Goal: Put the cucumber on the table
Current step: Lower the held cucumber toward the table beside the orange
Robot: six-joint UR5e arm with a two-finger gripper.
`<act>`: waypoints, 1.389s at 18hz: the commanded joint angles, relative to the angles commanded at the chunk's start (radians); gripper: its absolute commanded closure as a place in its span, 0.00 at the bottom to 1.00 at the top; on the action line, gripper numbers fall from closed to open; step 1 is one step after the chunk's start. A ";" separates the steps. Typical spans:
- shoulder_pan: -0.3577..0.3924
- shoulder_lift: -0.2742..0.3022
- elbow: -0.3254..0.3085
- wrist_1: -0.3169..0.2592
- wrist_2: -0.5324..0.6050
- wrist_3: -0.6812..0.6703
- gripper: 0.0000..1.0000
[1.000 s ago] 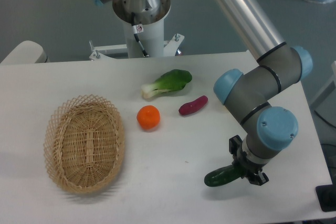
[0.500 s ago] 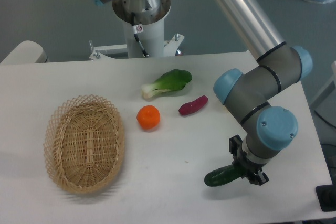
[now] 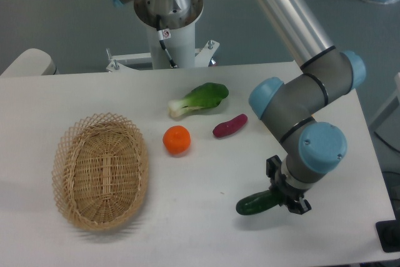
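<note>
The dark green cucumber [image 3: 255,203] lies nearly level, low over the white table [image 3: 206,229] near its front right. One end is held in my gripper [image 3: 285,197], which is shut on it; the other end points left. The cucumber does not touch the tabletop. The gripper's fingers are visible below the arm's wrist.
A woven oval wicker basket [image 3: 101,170] stands at the left. An orange [image 3: 177,139], a purple-red oblong vegetable [image 3: 229,125] and a bok choy [image 3: 200,99] lie mid-table. The arm's base [image 3: 169,10] stands behind the table's far edge.
My gripper and the cucumber have shifted a little to the left and slightly away from the front edge. The other objects have not moved.
</note>
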 joint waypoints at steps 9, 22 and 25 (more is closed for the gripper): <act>-0.069 0.014 -0.095 0.006 0.029 0.146 0.70; -0.118 0.008 -0.123 -0.002 -0.003 0.140 0.34; -0.120 0.008 -0.117 0.000 -0.029 0.135 0.12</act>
